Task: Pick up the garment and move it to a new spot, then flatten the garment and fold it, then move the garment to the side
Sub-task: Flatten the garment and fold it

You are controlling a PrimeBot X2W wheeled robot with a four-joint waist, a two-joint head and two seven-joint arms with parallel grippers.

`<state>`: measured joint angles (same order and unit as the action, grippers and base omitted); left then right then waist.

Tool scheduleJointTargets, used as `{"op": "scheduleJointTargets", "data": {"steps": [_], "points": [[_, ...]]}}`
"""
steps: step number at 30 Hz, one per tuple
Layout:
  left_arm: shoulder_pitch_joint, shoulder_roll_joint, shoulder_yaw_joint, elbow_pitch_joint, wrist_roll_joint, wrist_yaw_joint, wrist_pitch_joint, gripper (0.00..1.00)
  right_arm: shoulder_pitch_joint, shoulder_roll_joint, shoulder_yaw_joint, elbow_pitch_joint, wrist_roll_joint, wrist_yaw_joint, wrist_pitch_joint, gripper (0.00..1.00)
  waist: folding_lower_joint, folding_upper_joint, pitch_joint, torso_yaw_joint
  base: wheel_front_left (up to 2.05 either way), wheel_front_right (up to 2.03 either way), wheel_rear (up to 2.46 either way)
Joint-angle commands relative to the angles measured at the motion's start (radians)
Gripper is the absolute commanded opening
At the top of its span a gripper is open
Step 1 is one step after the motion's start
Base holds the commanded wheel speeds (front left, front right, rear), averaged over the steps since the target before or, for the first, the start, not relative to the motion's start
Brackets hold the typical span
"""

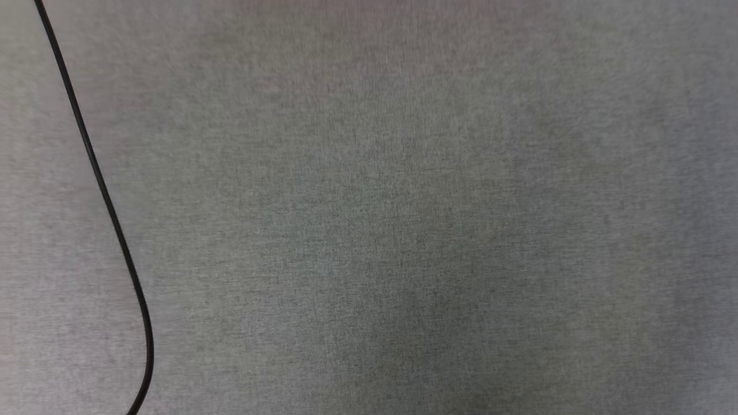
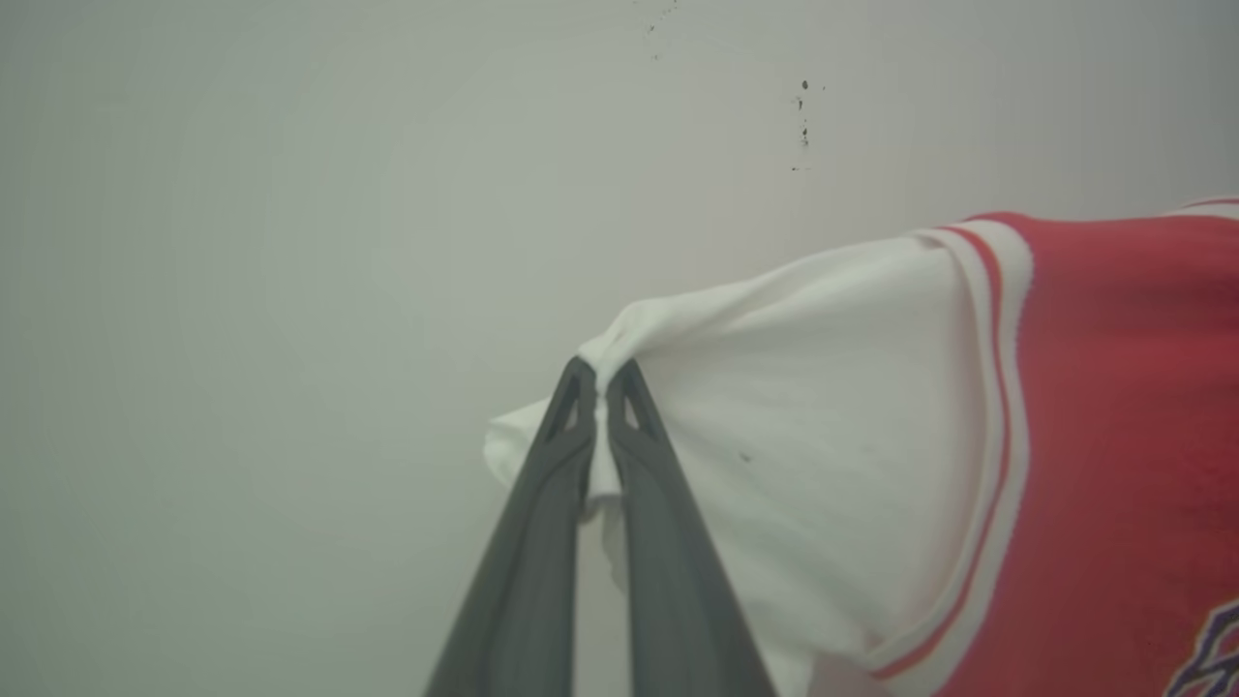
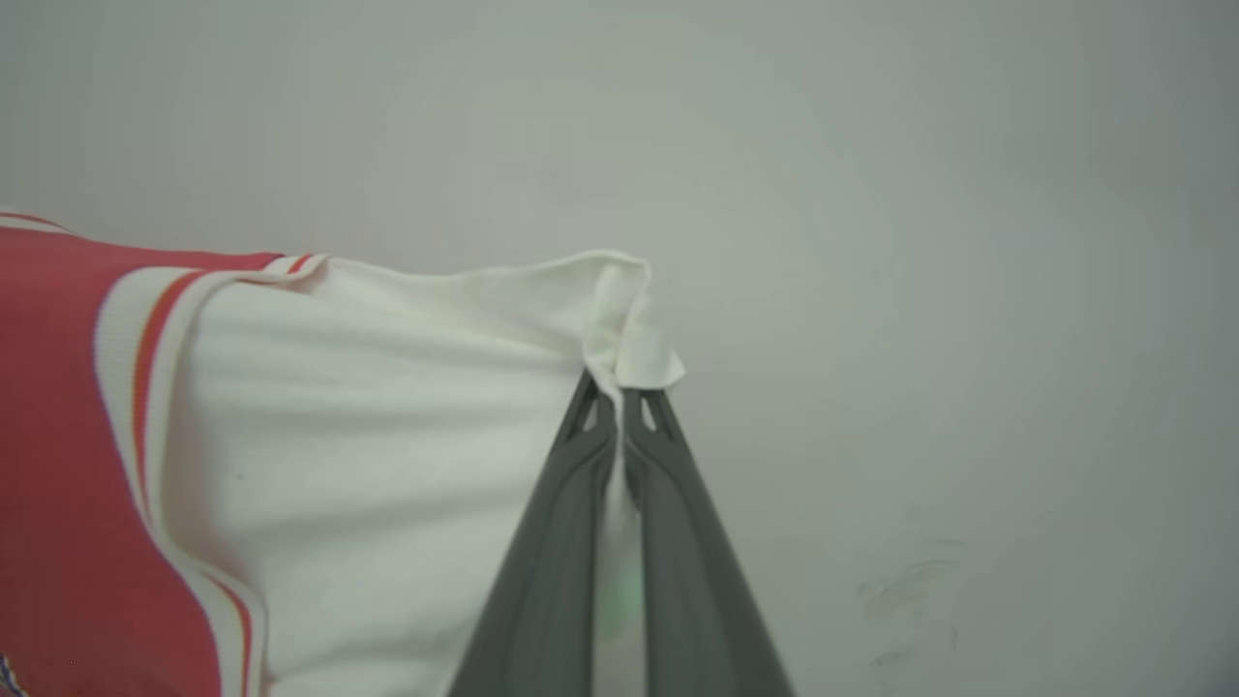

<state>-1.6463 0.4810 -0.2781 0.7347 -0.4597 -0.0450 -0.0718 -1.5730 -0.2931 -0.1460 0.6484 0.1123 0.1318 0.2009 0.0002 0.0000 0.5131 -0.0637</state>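
One garment, two tools: my left tool clamps one white sleeve, my right tool clamps the other. One black cable at left.

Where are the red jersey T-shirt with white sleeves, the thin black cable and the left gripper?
Red jersey T-shirt with white sleeves (image 2: pixel 823 416): left wrist view, on its white sleeve.
Thin black cable (image 1: pixel 105 190): head view, at mid-length.
Left gripper (image 2: pixel 604 373): left wrist view, between its fingertips, shut on the sleeve.
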Motion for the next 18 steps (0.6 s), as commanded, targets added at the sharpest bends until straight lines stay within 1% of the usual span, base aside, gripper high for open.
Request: {"op": "scheduleJointTargets", "data": {"steps": [1, 6, 9, 10, 11, 14, 18], "points": [[-0.02, 0.012, 0.003, 0.016, 0.007, -0.001, -0.009, 0.0, -0.03, -0.011, 0.0, 0.02, -0.015, -0.002, -0.006, 0.0, -0.0002, 0.0, 0.047, 0.0, 0.0, 0.0, 0.0], [-0.059, 0.006, 0.007, 0.073, -0.008, -0.015, -0.027, 0.0, -0.106, 0.002, 0.027, 0.101, -0.02, -0.002, -0.032, 0.0, -0.0002, 0.0, 0.106, 0.002, 0.0, 0.0, 0.0], [-0.054, -0.003, 0.01, 0.114, -0.023, -0.025, -0.045, 0.0, -0.129, 0.003, 0.047, 0.156, -0.014, -0.002, -0.05, 0.0, -0.0002, 0.0, 0.13, 0.005, 0.0, 0.0, 0.0], [-0.014, -0.022, 0.017, 0.174, -0.056, -0.046, -0.073, 0.0, -0.113, -0.002, 0.08, 0.227, 0.006, -0.002, -0.08, 0.0, -0.0002, 0.0, 0.142, 0.012, 0.0, 0.0, 0.0], [-0.003, -0.026, 0.012, 0.187, -0.06, -0.051, -0.08, 0.0, -0.104, -0.004, 0.091, 0.243, 0.018, -0.002, -0.088, 0.0, -0.0002, 0.0, 0.14, 0.016, 0.0, 0.0, 0.0], [0.045, -0.045, 0.016, 0.225, -0.096, -0.068, -0.096, 0.0, -0.053, -0.014, 0.137, 0.278, 0.061, -0.002, -0.109, 0.0, -0.0002, 0.0, 0.129, 0.027, 0.0, 0.0, 0.0], [0.151, -0.052, 0.0, 0.263, -0.13, -0.082, -0.118, 0.0, 0.051, -0.025, 0.203, 0.279, 0.141, -0.002, -0.155, 0.0, -0.0002, 0.0, 0.094, 0.03, 0.0, 0.0, 0.0]]}}
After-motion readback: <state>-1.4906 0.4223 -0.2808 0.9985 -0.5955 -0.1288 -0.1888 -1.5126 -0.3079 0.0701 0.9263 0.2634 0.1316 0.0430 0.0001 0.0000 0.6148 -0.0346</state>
